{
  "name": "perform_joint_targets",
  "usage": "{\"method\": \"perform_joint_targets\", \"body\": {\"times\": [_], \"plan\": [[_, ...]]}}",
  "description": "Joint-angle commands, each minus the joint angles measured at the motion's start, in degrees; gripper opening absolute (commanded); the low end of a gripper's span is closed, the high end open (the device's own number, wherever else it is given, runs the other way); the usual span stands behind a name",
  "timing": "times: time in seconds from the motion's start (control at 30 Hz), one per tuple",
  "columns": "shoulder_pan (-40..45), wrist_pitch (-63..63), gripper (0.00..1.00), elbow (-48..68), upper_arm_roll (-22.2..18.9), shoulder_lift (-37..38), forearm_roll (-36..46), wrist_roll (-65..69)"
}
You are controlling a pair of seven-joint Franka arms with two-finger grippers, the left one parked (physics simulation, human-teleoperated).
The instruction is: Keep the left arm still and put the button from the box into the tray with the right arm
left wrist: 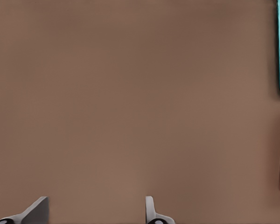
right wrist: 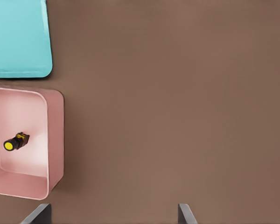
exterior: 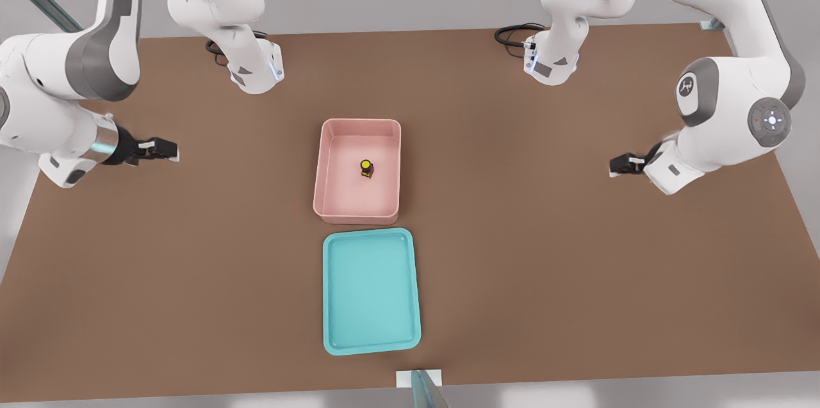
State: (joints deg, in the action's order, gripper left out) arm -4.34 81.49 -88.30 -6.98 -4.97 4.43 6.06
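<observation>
Inside box [exterior: 357, 209]: button [exterior: 366, 168] | hand [exterior: 616, 165] well apart, fingers spread, tips cropped

The right arm hangs bent at the front view's left, its gripper [exterior: 168, 149] held level above the surface, jaws spread wide.

1. The button [exterior: 366, 168], a tiny dark block with a round yellow cap, sits near the middle of the box floor.
2. The box [exterior: 325, 164] is pale pink with tall walls.
3. The tray [exterior: 370, 289], turquoise and shallow, lies just beside the box.
</observation>
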Motion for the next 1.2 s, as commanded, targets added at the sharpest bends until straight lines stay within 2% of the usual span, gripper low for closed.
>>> {"method": "perform_joint_targets", "body": {"times": [0.0, 0.07, 0.17, 0.23, 0.33, 0.4, 0.5, 0.73, 1.03, 1.17], "plan": [[-0.23, 7.72, 1.00, -0.03, 0.12, -0.03, 0.06, 4.49], [-1.81, 7.72, 1.00, 0.33, 0.39, -0.47, 0.50, 2.82], [-17.71, 7.98, 1.00, 2.35, 0.48, -2.58, 0.50, -16.87], [-22.64, 8.07, 1.00, 5.68, 0.91, -5.92, 0.58, -24.17], [-28.35, 9.65, 1.00, 5.77, 1.35, -8.38, -1.00, -24.25], [-32.92, 9.83, 1.00, 5.69, 1.35, -10.32, -0.47, -31.28], [-36.09, 15.01, 1.00, 2.62, 1.35, -13.22, 2.78, -38.32], [-36.79, 40.58, 1.00, -17.51, 1.35, -12.52, 2.96, -39.99], [-38.46, 43.05, 1.00, -18.13, 2.94, -18.05, 2.87, -40.78], [-38.46, 43.14, 1.00, -20.15, 3.38, -18.14, 3.66, -40.78]]}}
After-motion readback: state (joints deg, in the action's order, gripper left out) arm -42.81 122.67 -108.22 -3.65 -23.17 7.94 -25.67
